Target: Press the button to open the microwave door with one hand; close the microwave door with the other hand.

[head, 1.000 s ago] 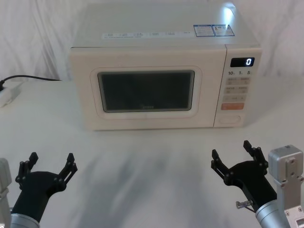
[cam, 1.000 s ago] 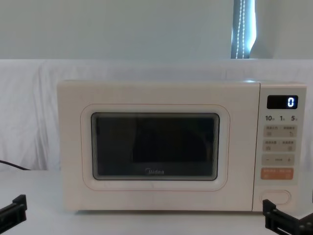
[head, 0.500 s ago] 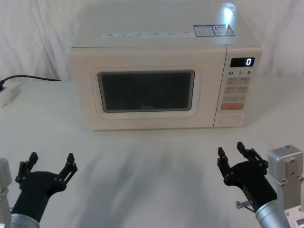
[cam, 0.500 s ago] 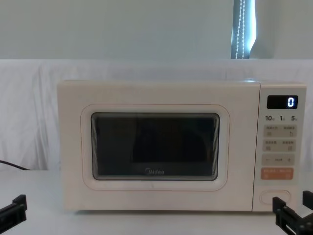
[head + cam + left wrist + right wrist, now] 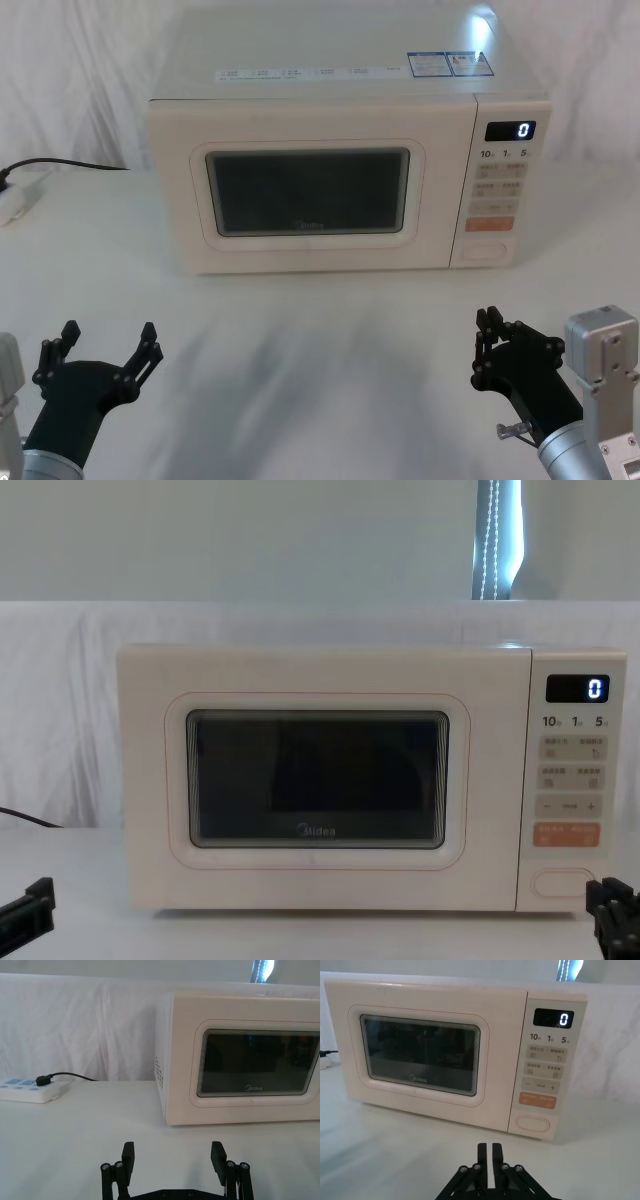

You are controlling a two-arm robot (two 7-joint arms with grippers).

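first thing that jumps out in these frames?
The cream microwave at table centre, its microwave door shut and the display at the panel's top reading 0. Low on the table's near right, the right gripper has its fingers pinched shut, in line with the wide button at the panel's bottom. The left gripper sits open at near left.

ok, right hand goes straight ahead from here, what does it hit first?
Probably the microwave's control panel, around the button. The right hand, shut, points just left of the button; bare table lies between. Depth unclear.
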